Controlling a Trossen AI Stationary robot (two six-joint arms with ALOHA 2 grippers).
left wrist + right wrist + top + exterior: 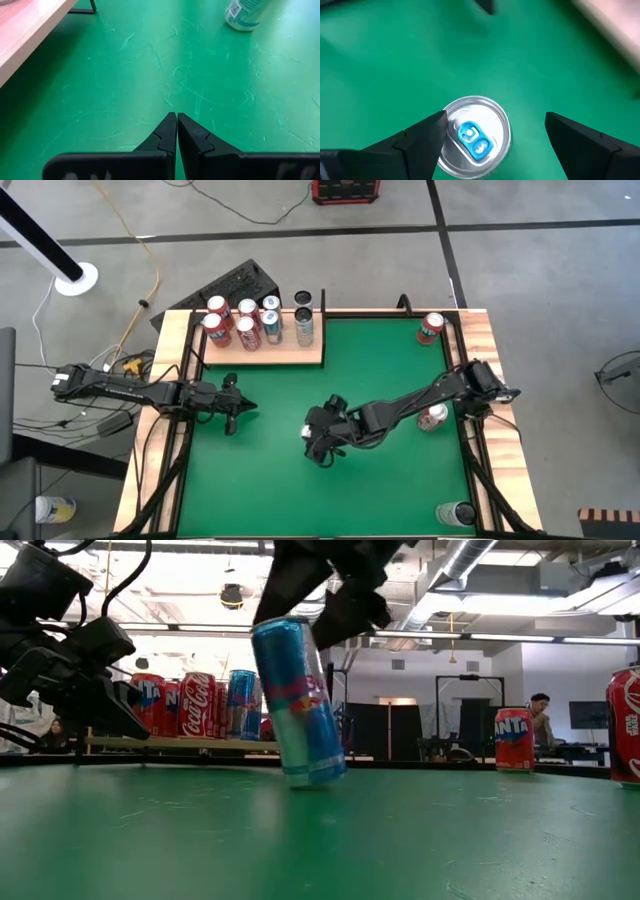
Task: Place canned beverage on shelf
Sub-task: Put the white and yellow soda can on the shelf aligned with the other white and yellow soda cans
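Right wrist view: our right gripper (492,137) has its jaws spread around a tilted blue can (298,700) on the green table (390,370), one jaw touching its rim. Our left gripper (177,131), jaws pressed together, waits near the shelf (262,356) of cans.

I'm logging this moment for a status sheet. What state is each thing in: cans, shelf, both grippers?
Blue can: tilted on the felt, between the right fingers, one finger touching its top.
Right gripper: open, over the blue can.
Left gripper: shut, empty, low over the felt.
Shelf: holds eight upright cans.
Corner can: upright, off the shelf.
Can under right arm: on the felt, partly hidden.
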